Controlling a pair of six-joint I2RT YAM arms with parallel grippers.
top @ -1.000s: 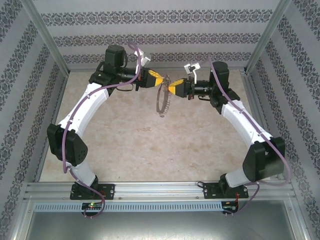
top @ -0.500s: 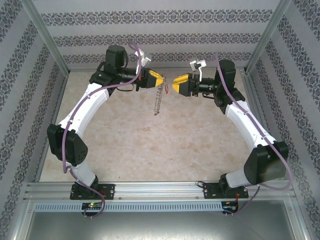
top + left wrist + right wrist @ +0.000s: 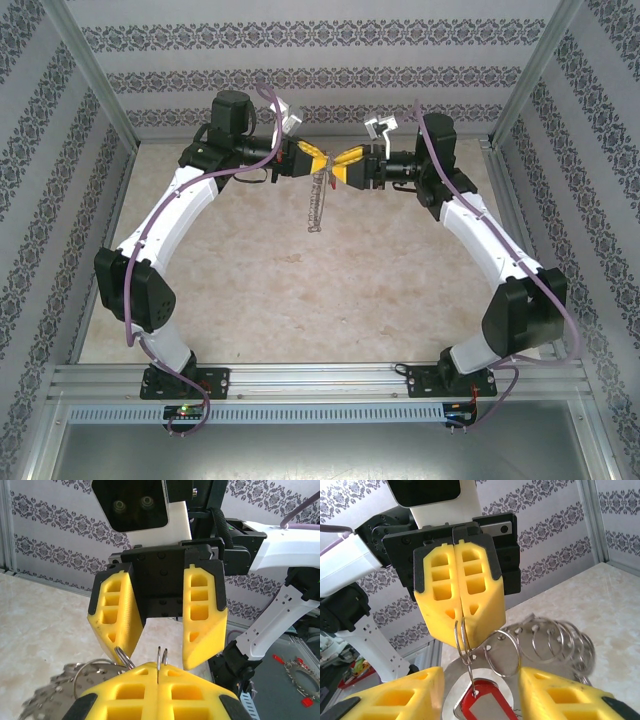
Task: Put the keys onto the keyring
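Note:
My left gripper (image 3: 312,157) is shut on a small split ring (image 3: 462,632) of the keyring (image 3: 317,205), which hangs below it over the far middle of the table. In the right wrist view the red-headed key (image 3: 487,705) dangles from that same small ring, in front of the keyring's flat silvery loop (image 3: 545,642) and its several wire rings. My right gripper (image 3: 345,163) faces the left one tip to tip and stands open, its fingers (image 3: 400,695) either side of the key and touching nothing. The left wrist view shows the pinched wire (image 3: 159,656) between my left gripper's (image 3: 157,667) shut tips.
The marble-patterned table (image 3: 300,290) lies under both arms. Patterned walls (image 3: 320,60) and metal frame posts (image 3: 95,80) close in the back and sides. Both arms arch in from the near rail (image 3: 320,380).
Two seconds ago my right gripper was closed at the keyring. It let go, backed off to the right and opened, then came back in; the keyring swung down edge-on.

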